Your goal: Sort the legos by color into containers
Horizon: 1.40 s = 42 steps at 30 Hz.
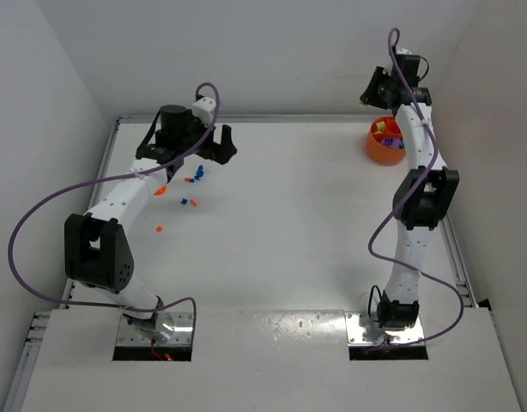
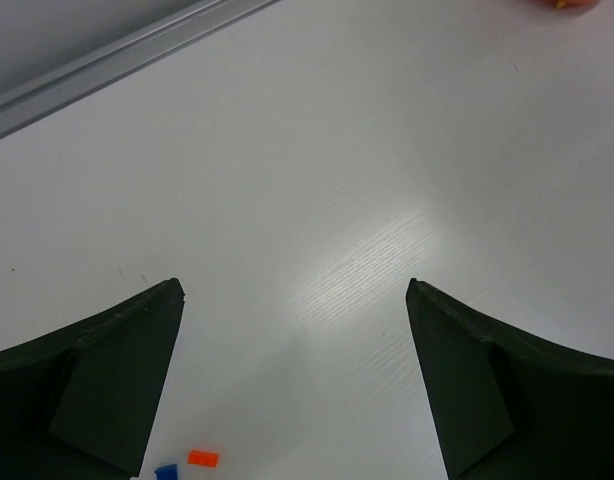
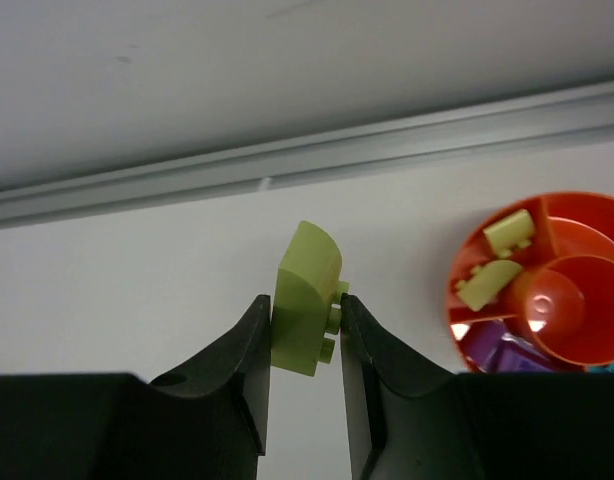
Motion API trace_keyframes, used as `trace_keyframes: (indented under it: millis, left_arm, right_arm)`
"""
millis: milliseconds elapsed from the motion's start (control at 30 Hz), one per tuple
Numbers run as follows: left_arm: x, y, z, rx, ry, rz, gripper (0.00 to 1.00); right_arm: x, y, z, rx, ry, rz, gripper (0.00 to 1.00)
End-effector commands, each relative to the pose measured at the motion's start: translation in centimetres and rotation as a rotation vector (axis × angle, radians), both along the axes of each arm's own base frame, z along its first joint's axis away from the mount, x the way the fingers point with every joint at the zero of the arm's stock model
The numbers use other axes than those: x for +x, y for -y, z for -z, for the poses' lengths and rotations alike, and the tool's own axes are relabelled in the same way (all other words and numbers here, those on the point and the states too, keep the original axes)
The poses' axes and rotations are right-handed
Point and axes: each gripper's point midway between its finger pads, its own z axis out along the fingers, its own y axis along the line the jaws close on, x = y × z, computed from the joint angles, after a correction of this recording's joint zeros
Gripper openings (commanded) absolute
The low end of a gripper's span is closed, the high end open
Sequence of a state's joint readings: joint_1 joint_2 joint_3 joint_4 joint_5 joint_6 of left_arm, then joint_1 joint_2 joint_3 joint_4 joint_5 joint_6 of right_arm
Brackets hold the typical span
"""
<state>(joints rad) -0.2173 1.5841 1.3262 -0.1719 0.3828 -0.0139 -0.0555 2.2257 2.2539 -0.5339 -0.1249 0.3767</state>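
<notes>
The table (image 1: 289, 223) carried two risks. At its far right stood the orange bowl (image 1: 382, 154), and the right gripper (image 1: 377, 86) hung just beyond the bowl's far side, not over it. Its jaws were narrow, pinching a yellow-green brick (image 3: 309, 270) at the very tips. Released there, the brick would likely land on the table beside the rim. The hold also looked slight, so a jolt might twist the piece loose.

At the far left, the left gripper (image 2: 295, 290) hung high over the table with its jaws wide and empty, and the loose legos (image 1: 188, 184) lay scattered just near of it. They lay close together, so a wide grab could take two colours at once or flick the small pieces away.

The table was smooth, matt white with a faint grain, and a grey metal rail (image 3: 287, 160) ran along its far edge. The bowl was round, glossy plastic, divided inside around a central cup. Pale green pieces lay in one compartment and purple shapes in another. The fingers (image 3: 237, 350) were matt black and tapered. The held brick was hard plastic with a curved top and side studs. The loose legos were tiny orange and blue blocks.
</notes>
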Motion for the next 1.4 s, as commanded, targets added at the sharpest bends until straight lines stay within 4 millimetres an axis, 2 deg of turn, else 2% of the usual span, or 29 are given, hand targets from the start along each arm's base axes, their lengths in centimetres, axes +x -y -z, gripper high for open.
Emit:
trace_keyframes:
  millis: [0,67,133,233,400,600,1067,1233,1333,1367]
  left_arm:
    - [0.3,-0.1,-1.6,-0.011,0.035,-0.032,1.0]
    - [0.4,0.0,-1.8,-0.013,0.044,-0.032,1.0]
    - [0.4,0.0,-1.8,-0.013,0.044,-0.032,1.0]
    - [0.5,-0.2,-1.7,-0.009,0.044,-0.041,1.0]
    - [0.4,-0.2,-1.3,-0.007,0.036,-0.041,1.0]
    - [0.5,-0.2,-0.9,-0.005,0.027,-0.041,1.0]
    - [0.4,0.1,-0.9,-0.012,0.025,-0.024,1.0]
    - [0.5,0.1,-0.5,-0.01,0.016,-0.024,1.0]
    - [0.5,0.1,-0.5,-0.01,0.016,-0.024,1.0]
    - [0.5,0.1,-0.5,-0.01,0.016,-0.024,1.0]
  right_arm:
    - [1.3,2.9,1.1,-0.118,-0.003,0.12,0.0]
    - [1.5,4.3,1.7,-0.15,-0.012,0.162,0.0]
    - [2.0,4.8,2.8,-0.182,-0.02,0.166,0.0]
    - [2.6,5.7,2.4,-0.223,-0.003,0.195,0.0]
    - [2.6,7.9,4.3,-0.284,-0.038,0.263,0.0]
    - [2.6,9.3,4.7,-0.298,-0.043,0.287,0.0]
    - [2.8,10.0,7.0,-0.3,-0.081,0.291,0.01]
    - [2.8,10.1,8.2,-0.305,-0.1,0.296,0.05]
    - [2.9,10.4,8.0,-0.315,-0.093,0.313,0.06]
    - [2.9,10.4,8.6,-0.315,-0.102,0.311,0.08]
